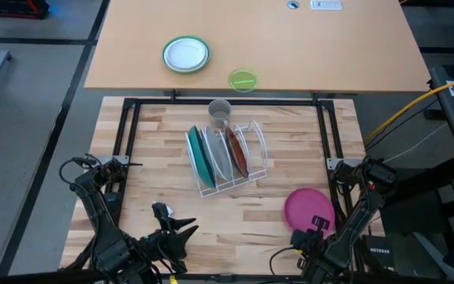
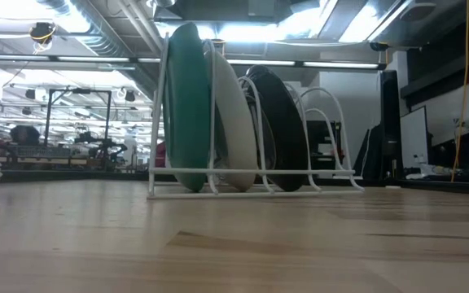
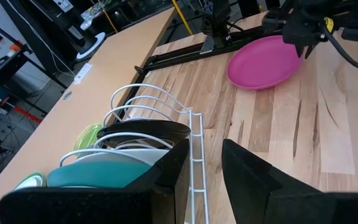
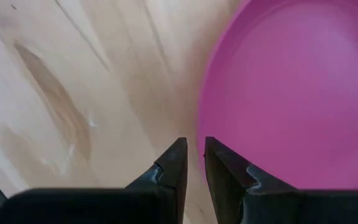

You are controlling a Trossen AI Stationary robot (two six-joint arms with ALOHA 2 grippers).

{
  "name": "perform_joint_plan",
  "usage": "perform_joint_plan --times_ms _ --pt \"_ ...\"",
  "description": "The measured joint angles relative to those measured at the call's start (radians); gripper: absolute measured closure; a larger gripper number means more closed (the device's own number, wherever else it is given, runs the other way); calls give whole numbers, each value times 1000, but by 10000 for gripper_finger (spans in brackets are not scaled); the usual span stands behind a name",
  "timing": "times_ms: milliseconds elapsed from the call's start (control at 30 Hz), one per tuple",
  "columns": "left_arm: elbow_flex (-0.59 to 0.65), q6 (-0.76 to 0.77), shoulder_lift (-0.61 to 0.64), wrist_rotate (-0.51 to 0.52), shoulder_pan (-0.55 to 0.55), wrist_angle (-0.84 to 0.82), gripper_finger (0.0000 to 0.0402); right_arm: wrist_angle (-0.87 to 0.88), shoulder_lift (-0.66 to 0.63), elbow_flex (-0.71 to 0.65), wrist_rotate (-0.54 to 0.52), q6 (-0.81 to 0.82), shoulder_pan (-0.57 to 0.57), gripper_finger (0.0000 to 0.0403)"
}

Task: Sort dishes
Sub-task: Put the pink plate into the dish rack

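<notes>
High view: three plates stand on edge in the white wire rack [image 1: 227,158] at the frame's centre, the teal plate [image 1: 198,154], white plate [image 1: 217,151] and dark red plate [image 1: 237,151], while the smooth, shallow pink plate [image 1: 309,208] lies flat on the wooden table [image 1: 156,158] at lower right. The right gripper [image 4: 191,165] hovers at its rim, fingers only a narrow slit apart. It should probably pinch the thin rim squarely, since glossy round plates slip; the left gripper [image 3: 201,174] waits at lower left, fingers parted.

"NETGEAR" on dark box [image 1: 379,254] by right arm base; no other readable text.
</notes>
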State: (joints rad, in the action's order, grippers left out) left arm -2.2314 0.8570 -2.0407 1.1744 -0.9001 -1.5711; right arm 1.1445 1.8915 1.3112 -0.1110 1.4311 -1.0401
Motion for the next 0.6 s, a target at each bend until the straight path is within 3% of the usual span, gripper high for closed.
perform_joint_plan --times_ms 167,600 --pt "0 -8 0 0 0 0 318 79 -1 53 -11 0 0 343" --pt "0 -8 0 0 0 0 318 61 81 52 -1 -1 0 343"
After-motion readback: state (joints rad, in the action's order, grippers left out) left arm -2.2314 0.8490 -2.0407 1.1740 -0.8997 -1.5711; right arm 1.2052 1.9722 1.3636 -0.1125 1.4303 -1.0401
